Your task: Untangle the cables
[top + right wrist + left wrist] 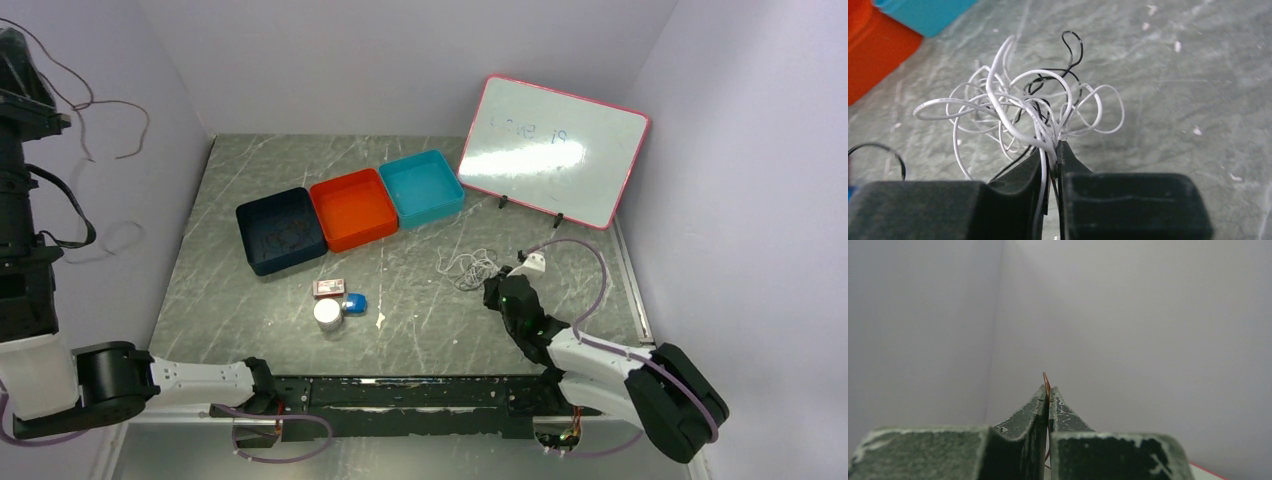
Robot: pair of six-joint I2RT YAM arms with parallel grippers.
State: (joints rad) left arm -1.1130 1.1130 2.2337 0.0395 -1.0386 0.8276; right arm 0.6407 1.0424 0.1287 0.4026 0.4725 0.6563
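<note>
Saw the right pincer (1055,147) up close, dark fingers (1018,180) filling the bottom of its wrist view, squeezed shut on a few white strands of the cables (1023,110). Spotted loops fanning up and away from the tips, one black loop poking out farthest. Couldn't pick a real long axis in that clump, just a messy ball. Only got that detail from the wrist view. From overhead, made out nothing more than a small pale scribble on the table (430,330), just beside the pincer, in front of the teal bin (421,187) and near the whiteboard (555,150). Found the left pincer (1049,392) up in the air against bare wall, clamped tight on a thin brown wire (1046,382) sticking straight up past the tips. Needed the overhead view for the rest of it, drooping rightward in long curves along the left wall. Also noticed the orange bin (353,208) and navy bin (282,230) lined up next to the teal one.
</note>
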